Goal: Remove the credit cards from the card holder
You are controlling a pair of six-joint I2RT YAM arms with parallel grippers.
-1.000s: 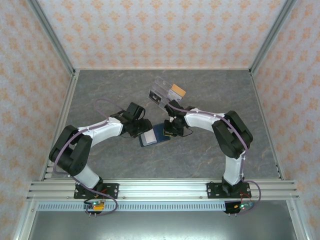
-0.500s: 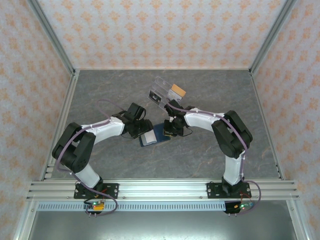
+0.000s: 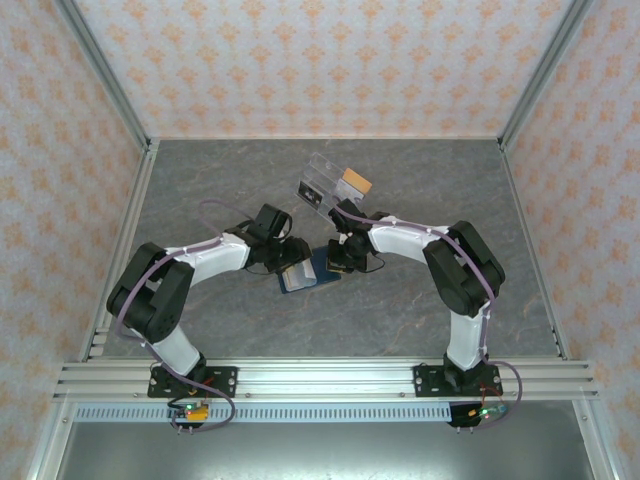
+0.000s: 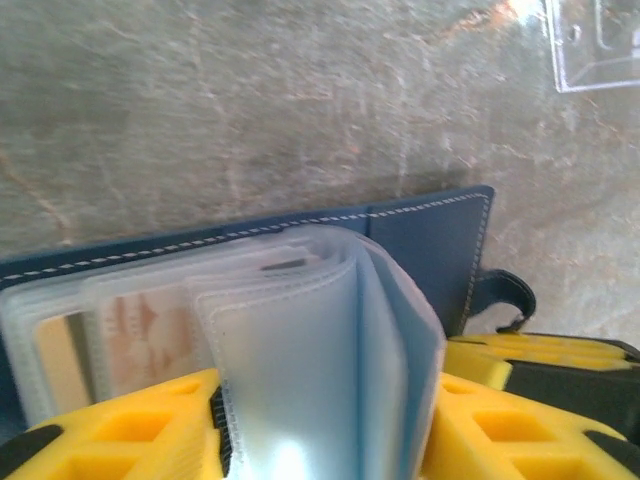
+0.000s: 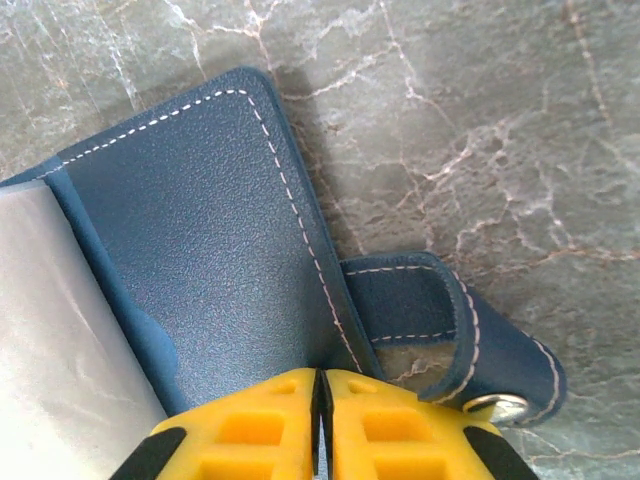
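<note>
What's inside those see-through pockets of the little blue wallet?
In the card holder, the flat clear pockets at left show a tan card and a yellowish card. The curled-up pockets are cloudy with glare, so anything in them is hidden.

Open tabletop (image 3: 200,180) leftward (clear box (image 3: 318,188) behind)

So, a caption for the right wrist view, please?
Shut right gripper at the cover edge of the open card holder.
</note>
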